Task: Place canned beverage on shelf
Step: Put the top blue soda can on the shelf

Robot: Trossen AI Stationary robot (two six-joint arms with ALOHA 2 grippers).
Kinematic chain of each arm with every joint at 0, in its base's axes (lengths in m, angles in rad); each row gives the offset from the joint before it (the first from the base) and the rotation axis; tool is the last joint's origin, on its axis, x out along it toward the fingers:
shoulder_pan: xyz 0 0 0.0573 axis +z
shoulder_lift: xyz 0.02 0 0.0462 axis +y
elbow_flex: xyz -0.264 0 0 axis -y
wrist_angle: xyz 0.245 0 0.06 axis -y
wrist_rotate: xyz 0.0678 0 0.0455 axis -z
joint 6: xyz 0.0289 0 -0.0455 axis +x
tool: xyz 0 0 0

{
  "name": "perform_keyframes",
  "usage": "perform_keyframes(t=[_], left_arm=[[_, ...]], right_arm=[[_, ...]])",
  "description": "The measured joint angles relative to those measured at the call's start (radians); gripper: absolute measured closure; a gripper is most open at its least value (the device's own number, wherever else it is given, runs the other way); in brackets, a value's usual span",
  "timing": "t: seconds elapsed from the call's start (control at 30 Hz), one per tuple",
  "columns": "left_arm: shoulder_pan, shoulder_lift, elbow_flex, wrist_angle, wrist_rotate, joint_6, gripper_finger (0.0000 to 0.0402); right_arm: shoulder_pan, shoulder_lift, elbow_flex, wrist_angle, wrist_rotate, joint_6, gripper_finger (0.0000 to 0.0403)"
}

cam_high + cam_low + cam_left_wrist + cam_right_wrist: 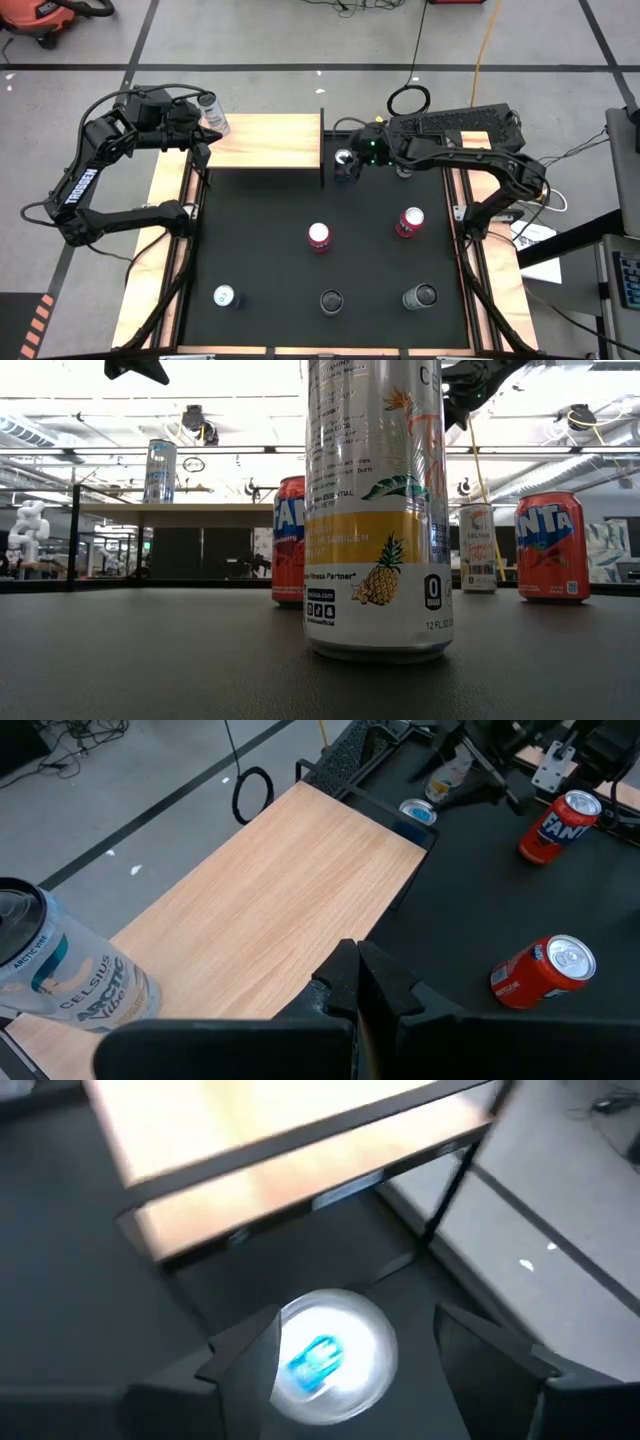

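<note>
- Pale tan wood is showing as the flat rectangular shelf (262, 140) on its thin black frame, sitting at the far edge of the black-matted desk (260, 250).
- One clear-and-silver Celsius can (212, 113) is standing upright on the shelf's far left corner, just beside the left gripper (205, 150).
- That left gripper is hovering over the shelf's left end, its dark fingers (365, 985) pressed together and gripping nothing.
- The right gripper (350, 163) is reaching in just beside the shelf's right end, its fingers (245, 1360) spread apart on either side of a silver can with a blue tab (325, 1355); whether they are touching the can cannot be told.
- That blue-tabbed can is standing upright on the mat, below the level of the shelf board and close to its right end.
- Two red Fanta cans (319, 237) (410, 222) are standing upright mid-mat, near each other.
- Three more cans are lining the near edge: a light-topped one (224, 296), a dark-topped one (331, 301) and a grey one (420, 296).
- Nearest the low camera, a tall white can with a pineapple print (378, 510) is filling the view.
</note>
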Motion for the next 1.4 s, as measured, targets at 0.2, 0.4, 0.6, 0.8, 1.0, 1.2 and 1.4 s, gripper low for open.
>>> perform_keyframes(t=[0.2,0.4,0.6,0.8,1.0,1.2,1.4], left_arm=[[0.0,0.0,0.0,-0.021,0.0,0.0,0.0401],[0.0,0.0,0.0,-0.025,0.0,0.001,0.0401],[0.0,0.0,0.0,-0.026,0.0,0.001,0.0401],[0.0,0.0,0.0,-0.026,0.0,0.001,0.0401],[0.0,0.0,0.0,-0.027,0.0,0.001,0.0401],[0.0,0.0,0.0,-0.027,0.0,0.001,0.0401],[0.0,0.0,0.0,-0.027,0.0,0.001,0.0401]], right_arm=[[-0.029,0.018,0.0,0.007,-0.074,0.044,0.0161],[-0.01,0.025,0.001,0.045,-0.078,0.044,0.0161],[0.013,0.065,0.0,0.013,-0.073,0.041,0.0161],[0.016,0.101,0.004,0.042,-0.064,0.036,0.0161],[0.016,0.091,0.002,0.041,-0.047,0.036,0.0161],[0.033,0.038,-0.002,0.009,-0.057,0.037,0.0161],[0.037,-0.002,-0.002,-0.016,-0.051,0.028,0.0161]])
